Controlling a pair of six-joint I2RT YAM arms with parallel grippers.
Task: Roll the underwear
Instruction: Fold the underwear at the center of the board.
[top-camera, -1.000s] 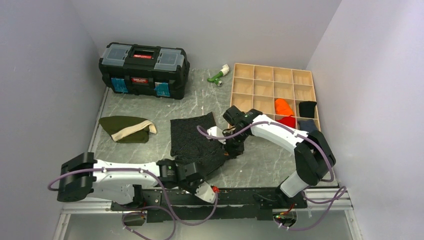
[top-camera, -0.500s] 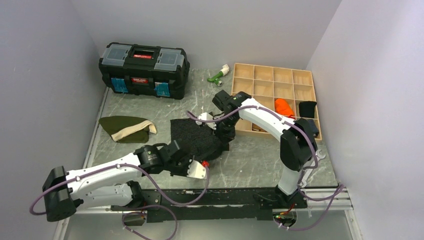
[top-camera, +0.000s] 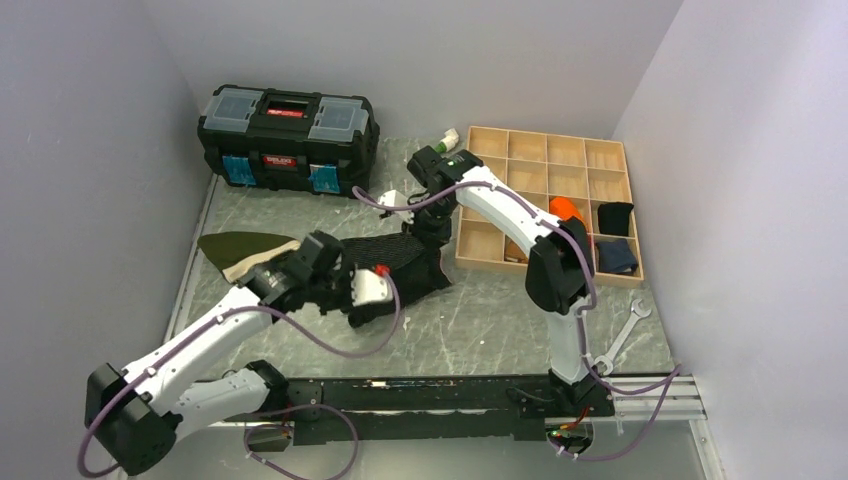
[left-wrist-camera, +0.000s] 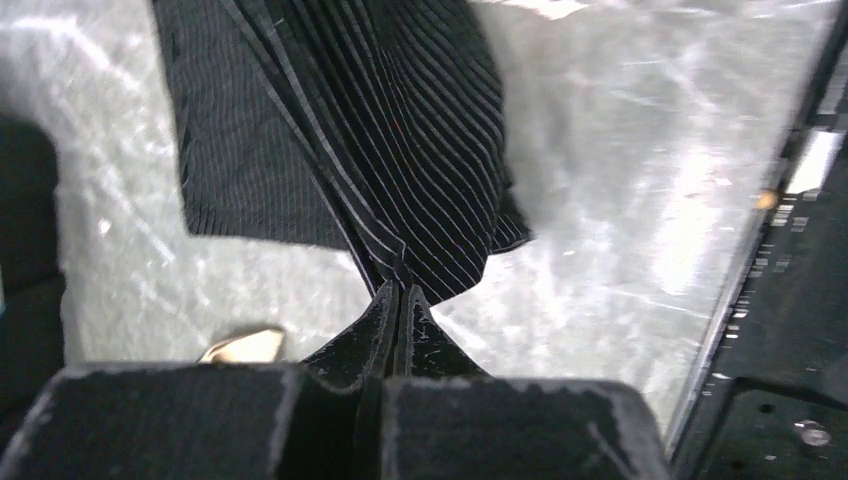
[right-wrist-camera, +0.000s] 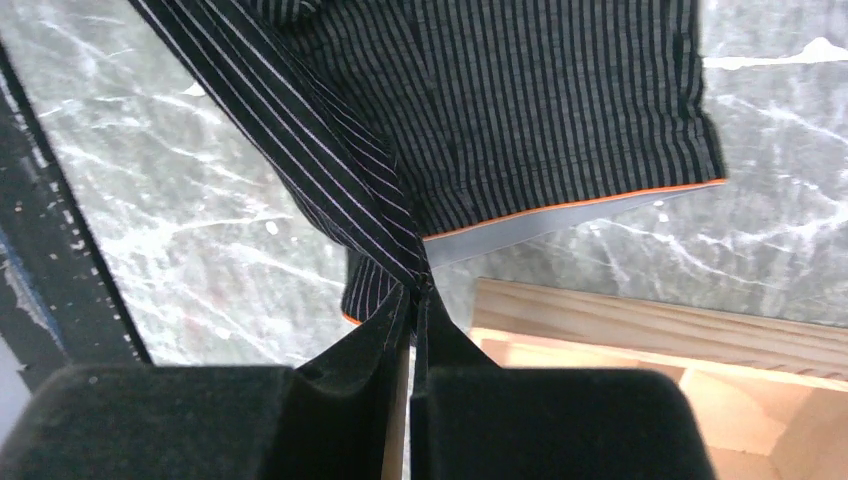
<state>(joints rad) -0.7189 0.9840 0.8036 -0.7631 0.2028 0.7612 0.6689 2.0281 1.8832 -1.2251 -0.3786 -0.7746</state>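
Black grey-striped knit underwear (top-camera: 400, 262), orange-trimmed hem: pinched tight by left fingers (left-wrist-camera: 380, 322) and right fingers (right-wrist-camera: 375, 342). Black plastic toolbox (top-camera: 288, 127): red label illegible.

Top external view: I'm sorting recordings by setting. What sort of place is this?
Probably a robot lab test cell: plain grey walls box in a marble-patterned table, the left arm and right arm are bolted at its near edge, and a toolbox and wooden tray sit as props.

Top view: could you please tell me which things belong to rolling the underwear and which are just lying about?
Job: underwear, left hand, right hand, both pinching it.
Lying about: toolbox, green garment, wooden tray, wrench.
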